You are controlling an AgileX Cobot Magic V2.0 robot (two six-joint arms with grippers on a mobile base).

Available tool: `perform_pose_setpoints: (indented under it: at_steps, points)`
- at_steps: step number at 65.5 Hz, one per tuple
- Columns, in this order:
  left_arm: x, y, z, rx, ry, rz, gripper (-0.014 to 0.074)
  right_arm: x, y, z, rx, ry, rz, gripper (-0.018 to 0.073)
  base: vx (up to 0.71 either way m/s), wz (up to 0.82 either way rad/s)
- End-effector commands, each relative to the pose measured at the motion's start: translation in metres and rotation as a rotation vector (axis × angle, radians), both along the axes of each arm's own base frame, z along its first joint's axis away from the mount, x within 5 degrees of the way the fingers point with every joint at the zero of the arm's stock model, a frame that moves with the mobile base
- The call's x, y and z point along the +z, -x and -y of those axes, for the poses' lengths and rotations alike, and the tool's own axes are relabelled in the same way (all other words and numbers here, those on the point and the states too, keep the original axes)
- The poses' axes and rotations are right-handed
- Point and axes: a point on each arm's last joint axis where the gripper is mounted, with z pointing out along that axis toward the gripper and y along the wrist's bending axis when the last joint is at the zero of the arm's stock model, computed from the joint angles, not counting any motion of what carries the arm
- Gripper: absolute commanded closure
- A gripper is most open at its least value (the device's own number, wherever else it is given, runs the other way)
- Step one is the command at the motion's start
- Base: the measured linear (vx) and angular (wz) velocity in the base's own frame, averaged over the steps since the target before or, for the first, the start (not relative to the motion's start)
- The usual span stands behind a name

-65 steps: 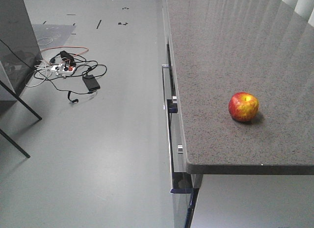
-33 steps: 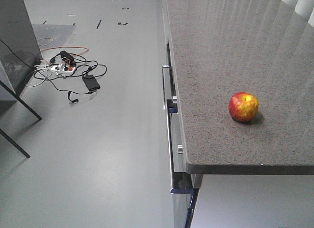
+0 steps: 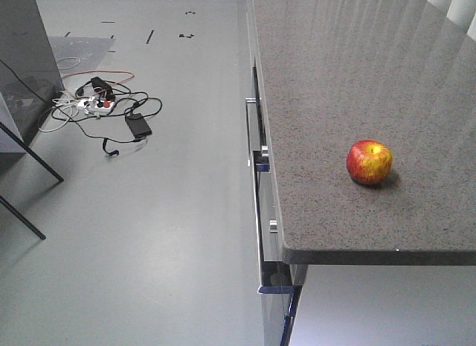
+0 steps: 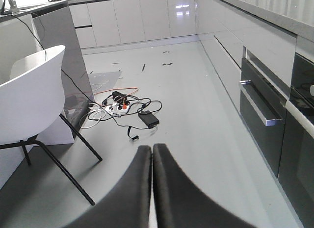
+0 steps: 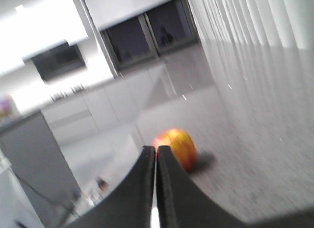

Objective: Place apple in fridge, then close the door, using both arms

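Still on the table: apple untouched, both pincers shut

Nothing has shifted over the last second in the front view. The apple sits at the same spot, near the table's front edge and a little in from its corner, and no arm shows near it there. The right pincer has its two fingers pressed together and holds nothing. Its wrist view looks along the table with the apple just past the tips, but the picture is blurred, so I cannot tell how close they are. The left pincer is likewise closed and empty. It points out over the floor toward a tangle of cables and a white chair. No fridge can be made out for certain in these views. My reading is that the task has barely begun: the pick is yet to come, and the right pincer must open before it can take the apple.
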Motion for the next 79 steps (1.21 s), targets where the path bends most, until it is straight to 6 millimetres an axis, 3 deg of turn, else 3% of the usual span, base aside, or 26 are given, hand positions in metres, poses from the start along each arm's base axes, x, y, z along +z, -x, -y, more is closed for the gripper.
perform_pose_setpoints:
  at_steps: [1,8,20,26,32,46,51,59,69,79]
  points:
    - [0.002,0.0,0.002,-0.021,0.004,0.075,0.0604,0.022,0.005,0.0,0.009,-0.062,0.195,0.0562,0.0,0.0]
    - [0.002,0.0,0.002,-0.021,0.004,0.075,0.0604,0.052,0.009,-0.001,0.008,-0.016,0.207,0.0562,0.0,0.0]
    - [0.002,0.0,0.002,-0.021,0.004,0.075,0.0604,0.121,0.006,0.002,-0.053,0.145,0.097,0.054,0.0,0.0]
    - [0.002,0.0,0.002,-0.021,0.004,0.075,0.0604,0.147,-0.005,0.004,-0.075,0.204,0.029,0.0478,0.0,0.0]
    - [0.002,0.0,0.002,-0.021,0.004,0.075,0.0604,0.166,-0.017,0.004,-0.087,0.28,-0.027,0.035,0.0,0.0]
    - [0.002,0.0,0.002,-0.021,0.004,0.075,0.0604,0.179,-0.055,0.002,-0.067,0.38,-0.088,-0.0058,0.0,0.0]
    - [0.002,0.0,0.002,-0.021,0.004,0.075,0.0604,0.179,-0.064,0.001,-0.064,0.395,-0.077,-0.0142,0.0,0.0]
    - [0.002,0.0,0.002,-0.021,0.004,0.075,0.0604,0.18,-0.075,0.001,-0.059,0.404,-0.078,-0.0167,0.0,0.0]
    - [0.002,0.0,0.002,-0.021,0.004,0.075,0.0604,0.195,-0.097,0.001,-0.054,0.449,-0.163,-0.0148,0.0,0.0]
    - [0.002,0.0,0.002,-0.021,0.004,0.075,0.0604,0.206,-0.14,-0.001,0.007,0.441,-0.331,-0.0126,0.0,0.0]
